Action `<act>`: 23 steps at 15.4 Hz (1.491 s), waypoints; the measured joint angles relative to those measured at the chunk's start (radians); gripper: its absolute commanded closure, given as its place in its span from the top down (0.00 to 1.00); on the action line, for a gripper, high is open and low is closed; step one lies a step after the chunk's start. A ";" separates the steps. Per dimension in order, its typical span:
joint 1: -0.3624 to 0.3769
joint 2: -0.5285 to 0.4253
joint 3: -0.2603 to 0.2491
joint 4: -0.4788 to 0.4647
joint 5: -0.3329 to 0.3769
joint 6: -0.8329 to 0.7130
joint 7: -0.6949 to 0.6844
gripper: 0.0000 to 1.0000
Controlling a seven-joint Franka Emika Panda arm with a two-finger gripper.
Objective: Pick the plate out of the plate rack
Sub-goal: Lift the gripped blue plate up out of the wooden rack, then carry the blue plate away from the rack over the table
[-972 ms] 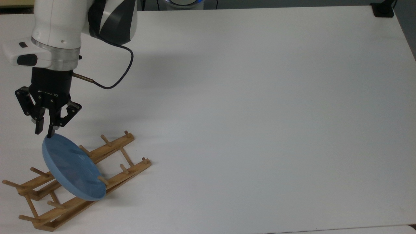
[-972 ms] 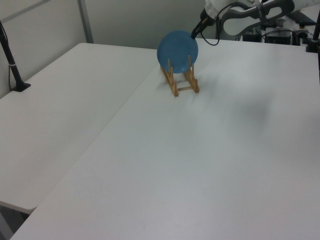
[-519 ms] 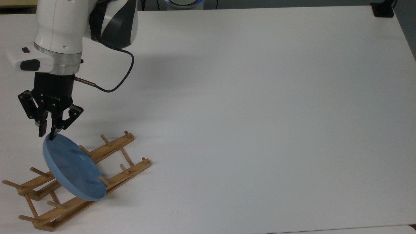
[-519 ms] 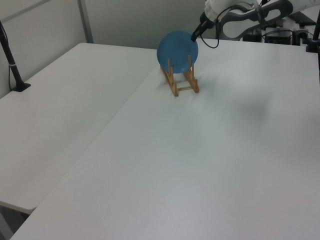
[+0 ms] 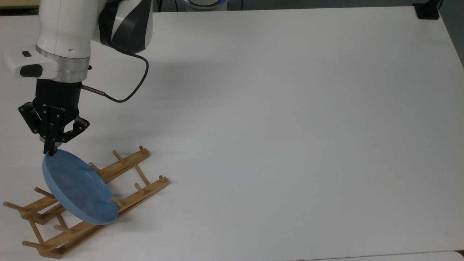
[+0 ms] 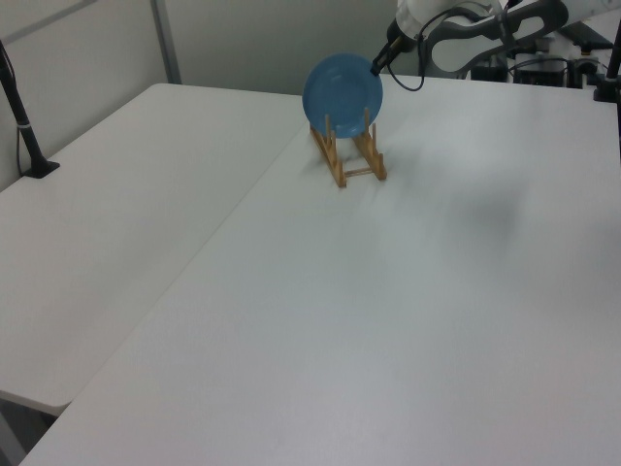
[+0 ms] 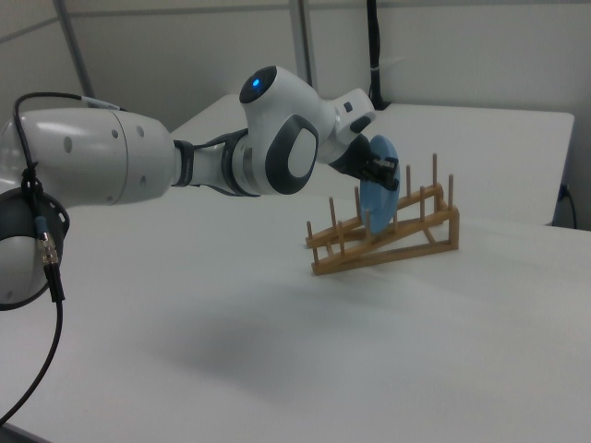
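The light-blue plate (image 5: 78,192) stands on edge among the pegs of the light-brown wooden plate rack (image 5: 121,167), at the top view's lower left. My gripper (image 5: 50,150) reaches down from above, fingers shut on the plate's upper rim. In the left view the plate (image 6: 343,89) faces the camera above the rack (image 6: 349,160), and the gripper (image 6: 378,66) pinches its top right edge. The right view shows the plate (image 7: 377,194) edge-on in the rack (image 7: 397,242), the gripper (image 7: 386,175) at its top.
The white table (image 5: 290,127) spreads wide to the top view's right of the rack. A black clamp post (image 6: 21,116) stands at the left view's left table edge. A cable (image 5: 130,90) loops from my wrist.
The fingers have shut onto the plate's upper rim. The plate has shifted slightly toward the top view's left with the gripper. The rack has not moved.
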State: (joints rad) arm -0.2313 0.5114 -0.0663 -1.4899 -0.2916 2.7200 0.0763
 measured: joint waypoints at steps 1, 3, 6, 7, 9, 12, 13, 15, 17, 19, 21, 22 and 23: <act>0.000 0.000 0.000 0.000 0.000 0.000 0.000 0.00; 0.000 0.000 -0.001 0.005 0.000 0.000 0.000 0.00; -0.001 -0.002 -0.006 0.022 0.000 0.000 0.000 0.00; -0.002 -0.005 -0.009 0.027 0.000 0.000 0.000 0.00; -0.003 -0.018 -0.013 0.035 0.000 0.000 0.000 0.00; -0.003 -0.041 -0.013 0.037 0.000 0.000 0.009 0.00; -0.003 -0.046 -0.013 0.037 0.001 0.000 0.014 0.00; -0.001 -0.052 -0.012 0.037 0.002 0.000 0.037 0.00; 0.003 -0.058 -0.009 0.038 0.002 0.000 0.080 0.00; 0.006 -0.069 -0.003 0.038 0.005 0.000 0.125 0.00; 0.019 -0.077 0.002 0.036 0.006 -0.008 0.174 0.00; 0.029 -0.078 0.005 0.036 0.006 -0.031 0.193 0.00; 0.037 -0.078 0.018 0.035 0.020 -0.075 0.208 0.00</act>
State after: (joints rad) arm -0.1939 0.4337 -0.0480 -1.4548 -0.2715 2.6449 0.2842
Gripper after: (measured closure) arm 0.947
